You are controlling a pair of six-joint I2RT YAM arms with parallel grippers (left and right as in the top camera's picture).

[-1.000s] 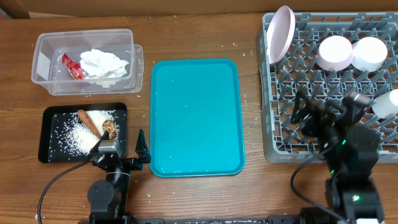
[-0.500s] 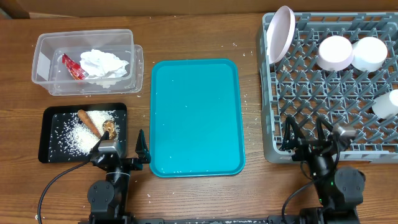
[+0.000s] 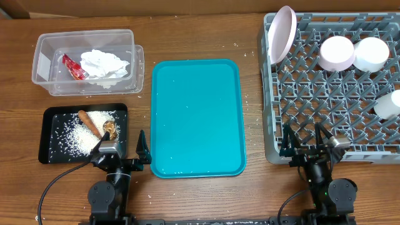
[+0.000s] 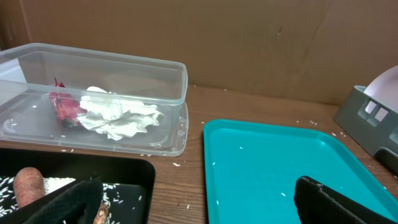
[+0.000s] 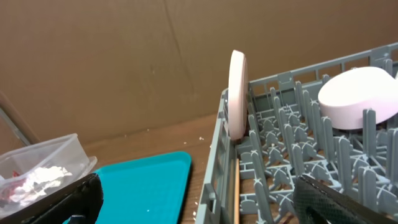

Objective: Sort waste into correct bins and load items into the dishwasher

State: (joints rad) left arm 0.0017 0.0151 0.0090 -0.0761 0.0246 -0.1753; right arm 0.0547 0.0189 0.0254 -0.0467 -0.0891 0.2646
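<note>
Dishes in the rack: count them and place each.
4. Plate on edge at the rack's far-left corner; middle dish and right dish side by side; edge dish cut off at the picture's right. More may hide beyond.

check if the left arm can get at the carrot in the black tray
Probably yes: the carrot lies uncovered in the black tray, just ahead of the open left gripper, with nothing between them.
</note>
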